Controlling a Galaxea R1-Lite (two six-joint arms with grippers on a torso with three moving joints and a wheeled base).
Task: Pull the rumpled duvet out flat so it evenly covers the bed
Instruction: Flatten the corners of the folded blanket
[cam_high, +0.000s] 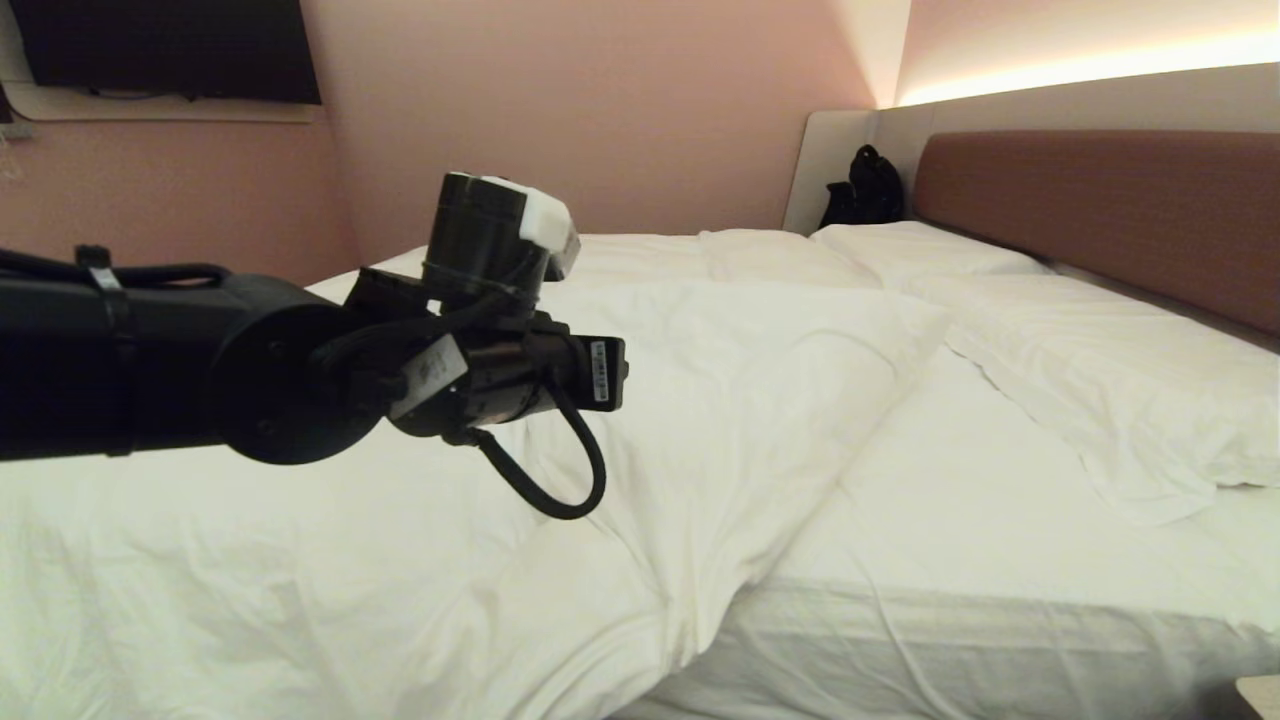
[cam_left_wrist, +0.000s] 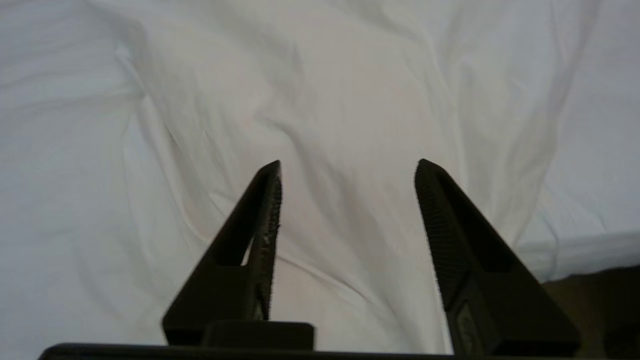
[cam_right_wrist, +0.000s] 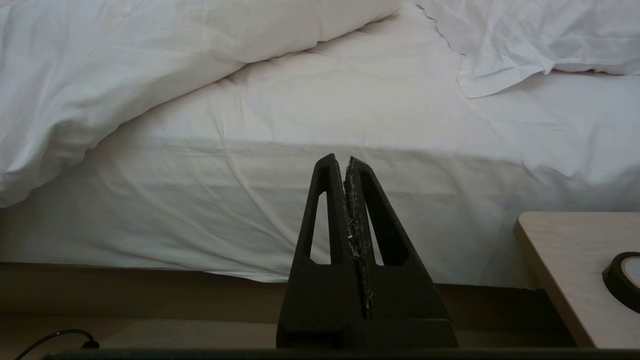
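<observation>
The left gripper is held over the duvet with its jaws partly open and nothing pinched between them, while the right gripper is parked low by the bed, jaws shut and empty. Not much looks done yet tbh: the duvet is bunched toward the foot half, and the mattress sheet below the pillows is left bare, so a pull toward the headboard is still needed.

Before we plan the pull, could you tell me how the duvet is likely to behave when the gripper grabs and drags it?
The duvet looks soft and floppy: its creases and bunched edge suggest it will fold rather than slide as one piece. Its puffy thickness hints at some bulk, so a pinch may catch only the cover. The left gripper is open above it, holding nothing.
</observation>
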